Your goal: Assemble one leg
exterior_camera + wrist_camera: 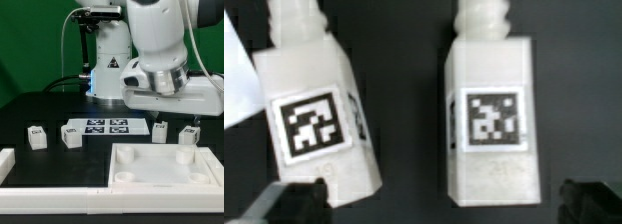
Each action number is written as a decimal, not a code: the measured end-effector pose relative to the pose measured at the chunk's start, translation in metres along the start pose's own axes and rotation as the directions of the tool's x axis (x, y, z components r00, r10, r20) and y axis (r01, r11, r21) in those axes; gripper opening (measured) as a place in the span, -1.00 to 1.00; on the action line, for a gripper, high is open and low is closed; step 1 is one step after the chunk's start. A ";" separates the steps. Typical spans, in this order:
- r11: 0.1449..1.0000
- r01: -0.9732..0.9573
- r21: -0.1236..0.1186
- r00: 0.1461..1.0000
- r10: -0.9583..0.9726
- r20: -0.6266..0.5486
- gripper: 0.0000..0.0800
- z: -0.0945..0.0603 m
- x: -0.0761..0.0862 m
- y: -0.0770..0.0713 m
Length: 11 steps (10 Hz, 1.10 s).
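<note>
Two white legs lie side by side under my gripper on the black table. In the wrist view the leg (494,115) with a tag on its face sits between my fingertips. The second leg (313,120) lies tilted beside it, near one fingertip (287,203). My gripper (438,205) is open and empty, above the legs and not touching them. In the exterior view my gripper (180,115) hovers over these two legs (160,128) (188,133), just behind the tabletop. Two more legs (37,137) (70,136) lie at the exterior view's left.
The large white tabletop (125,172) with corner holes lies in front. The marker board (100,127) lies flat in the middle behind it. A white block (5,163) sits at the exterior view's left edge. The robot base (108,70) stands behind.
</note>
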State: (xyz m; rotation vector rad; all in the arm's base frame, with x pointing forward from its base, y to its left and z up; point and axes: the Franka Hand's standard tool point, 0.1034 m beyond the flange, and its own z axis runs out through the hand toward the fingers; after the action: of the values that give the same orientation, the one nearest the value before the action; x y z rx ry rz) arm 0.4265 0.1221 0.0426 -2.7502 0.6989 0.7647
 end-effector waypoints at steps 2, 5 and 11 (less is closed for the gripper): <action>1.000 -0.011 -0.024 0.979 0.015 0.206 0.62 0.001 -0.007 0.001; 0.999 -0.028 -0.043 0.972 0.037 0.231 0.62 0.011 -0.011 -0.011; 0.999 0.021 -0.039 0.979 -0.013 0.204 0.62 0.033 -0.017 -0.019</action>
State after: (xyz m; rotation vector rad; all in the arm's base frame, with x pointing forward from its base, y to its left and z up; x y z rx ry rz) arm 0.4086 0.1550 0.0250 -2.6584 0.6225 1.0493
